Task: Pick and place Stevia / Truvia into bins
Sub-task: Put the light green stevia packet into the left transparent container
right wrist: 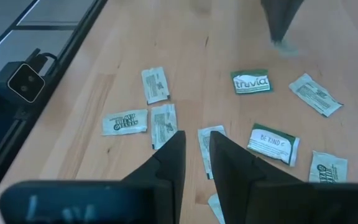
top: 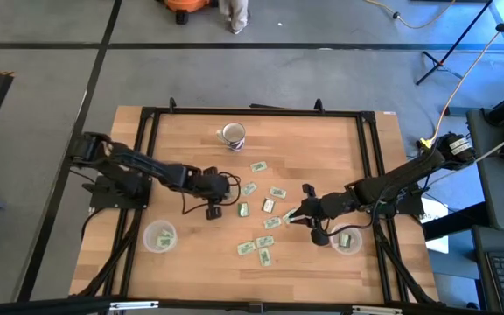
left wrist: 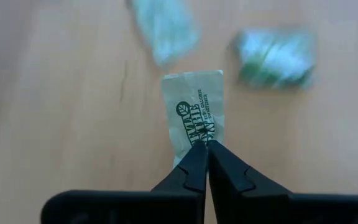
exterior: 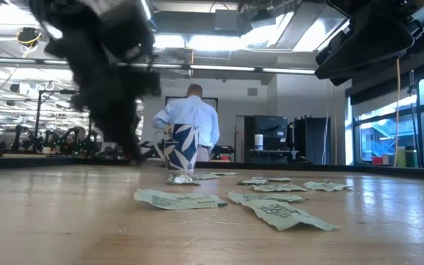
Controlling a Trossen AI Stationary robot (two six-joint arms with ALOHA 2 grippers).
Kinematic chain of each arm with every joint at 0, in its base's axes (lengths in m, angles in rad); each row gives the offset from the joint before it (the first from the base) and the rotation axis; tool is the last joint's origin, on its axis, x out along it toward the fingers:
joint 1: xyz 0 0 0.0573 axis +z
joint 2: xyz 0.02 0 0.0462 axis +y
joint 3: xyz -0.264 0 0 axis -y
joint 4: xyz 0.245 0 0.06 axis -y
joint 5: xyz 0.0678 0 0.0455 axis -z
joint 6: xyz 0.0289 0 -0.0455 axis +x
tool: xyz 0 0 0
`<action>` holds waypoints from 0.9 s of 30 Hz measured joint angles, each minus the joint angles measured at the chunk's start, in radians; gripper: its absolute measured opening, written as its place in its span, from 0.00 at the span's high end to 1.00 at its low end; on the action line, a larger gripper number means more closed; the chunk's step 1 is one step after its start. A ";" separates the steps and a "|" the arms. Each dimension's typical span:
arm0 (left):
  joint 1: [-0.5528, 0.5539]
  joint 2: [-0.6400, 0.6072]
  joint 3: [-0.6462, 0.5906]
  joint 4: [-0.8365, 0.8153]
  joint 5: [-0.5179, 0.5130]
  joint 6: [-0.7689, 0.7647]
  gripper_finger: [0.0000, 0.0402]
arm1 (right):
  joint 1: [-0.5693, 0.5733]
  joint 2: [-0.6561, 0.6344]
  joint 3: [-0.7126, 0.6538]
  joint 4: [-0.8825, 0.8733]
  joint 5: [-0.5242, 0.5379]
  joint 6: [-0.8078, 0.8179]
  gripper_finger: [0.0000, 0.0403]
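Several green and white Stevia / Truvia packets (top: 268, 206) lie flat on the wooden table between the two arms, and they also show in the right wrist view (right wrist: 251, 83). My left gripper (top: 215, 211) is shut on one packet (left wrist: 193, 109), left of the scatter. My right gripper (right wrist: 194, 142) hovers open above the packets at the scatter's right side (top: 289, 216), touching none. One clear cup (top: 160, 236) stands near the left arm, the other (top: 346, 241) under the right arm; both hold packets. My left gripper pinches the packet between its two fingertips (left wrist: 199, 163) by the middle of one short end (left wrist: 205, 138). The rest of the packet reaches forward past the tips. The table behind it is blurred, so the packet looks lifted clear.
A white patterned mug (top: 232, 134) stands toward the far edge and shows in the low view (exterior: 179, 147). A black frame (top: 252, 111) runs around the table. A person (exterior: 190, 118) stands in the room beyond. Bare wood lies along the near edge between the cups.
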 joint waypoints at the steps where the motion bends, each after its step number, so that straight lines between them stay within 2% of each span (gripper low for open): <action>1: -0.004 -0.026 0.013 -0.004 0.000 0.000 0.99 | 0.000 0.000 0.000 0.000 0.000 -0.001 0.81; 6: -0.064 -0.153 0.066 -0.126 0.032 -0.031 0.99 | 0.000 0.000 0.000 -0.001 0.002 -0.003 0.81; 14: -0.289 -0.326 0.132 -0.236 0.056 -0.272 0.99 | 0.000 0.012 0.000 -0.012 0.002 -0.002 0.81; 20: -0.479 -0.377 0.156 -0.398 0.050 -0.616 0.99 | 0.000 0.021 0.000 -0.011 0.002 0.000 0.81; 27: -0.702 -0.381 0.186 -0.578 -0.051 -1.085 0.99 | 0.000 0.021 0.000 -0.020 0.002 -0.002 0.81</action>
